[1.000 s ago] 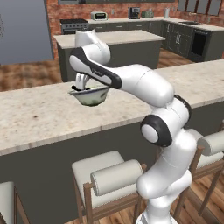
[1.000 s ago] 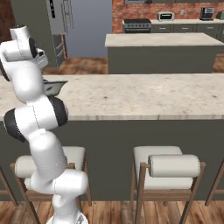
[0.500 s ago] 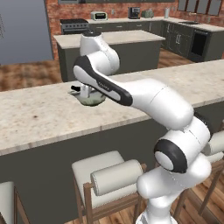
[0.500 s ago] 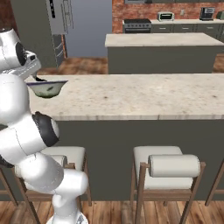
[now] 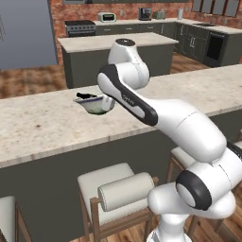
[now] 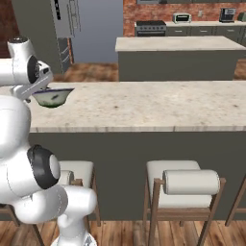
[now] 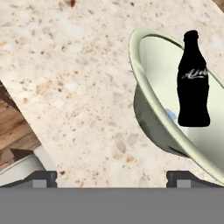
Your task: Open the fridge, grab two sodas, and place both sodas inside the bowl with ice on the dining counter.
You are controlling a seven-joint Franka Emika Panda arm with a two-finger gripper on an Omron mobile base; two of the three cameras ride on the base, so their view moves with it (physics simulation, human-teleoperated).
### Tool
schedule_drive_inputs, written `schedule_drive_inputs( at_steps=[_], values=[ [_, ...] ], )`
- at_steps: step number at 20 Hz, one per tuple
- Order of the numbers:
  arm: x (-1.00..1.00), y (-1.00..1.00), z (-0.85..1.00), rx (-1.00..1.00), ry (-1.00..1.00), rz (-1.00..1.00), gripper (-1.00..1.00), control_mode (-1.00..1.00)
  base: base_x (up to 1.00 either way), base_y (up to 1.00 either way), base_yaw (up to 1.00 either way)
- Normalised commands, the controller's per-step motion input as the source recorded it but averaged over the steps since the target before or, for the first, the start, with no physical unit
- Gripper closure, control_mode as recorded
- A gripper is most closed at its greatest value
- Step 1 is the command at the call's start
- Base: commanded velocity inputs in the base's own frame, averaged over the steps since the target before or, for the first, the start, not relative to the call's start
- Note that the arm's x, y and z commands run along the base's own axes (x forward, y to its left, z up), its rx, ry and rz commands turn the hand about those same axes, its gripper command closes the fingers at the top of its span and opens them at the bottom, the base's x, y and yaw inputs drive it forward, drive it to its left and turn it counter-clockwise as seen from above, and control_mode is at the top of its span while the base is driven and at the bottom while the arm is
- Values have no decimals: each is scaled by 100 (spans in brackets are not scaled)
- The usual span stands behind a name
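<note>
The pale green bowl [image 7: 141,70] stands on the beige speckled dining counter [image 7: 74,87], tilted to the right in the hand view. A dark, almost black soda [image 7: 194,83] bottle lies inside it, next to a pale blue bit of ice [image 7: 171,114]. My gripper [image 7: 113,177] hangs open just beside the bowl over bare counter, with nothing between its fingertips [image 7: 43,176]. In the left base view the bowl [image 5: 97,105] sits partly behind my forearm, with the soda [image 5: 86,96] at its rim. The right base view shows the bowl [image 6: 52,96] under my hand, and the grey fridge [image 6: 41,24] far behind.
Cushioned stools [image 5: 118,189] [image 6: 187,182] stand along the near side of the dining counter. A shorter island [image 5: 113,42] [image 6: 178,45] lies beyond it, with kitchen cabinets and a stove at the back wall. The counter edge is close to my hand.
The arm has swung round and its lower links have shifted sideways, while the hand has drawn off the bowl to its side. The gripper stays open. Bowl and soda rest unmoved.
</note>
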Motion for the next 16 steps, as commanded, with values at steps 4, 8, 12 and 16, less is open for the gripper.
schedule_drive_inputs(
  at_steps=[4,8,12,16],
  values=[
    [17,0,9,2,1,3,-100,-100,0,0,0],
    [28,3,31,0,0,3,-100,-100,0,0,0],
    [41,0,30,0,6,5,-100,-100,0,0,0],
    [36,1,2,0,15,6,-100,-100,0,0,0]
  ],
)
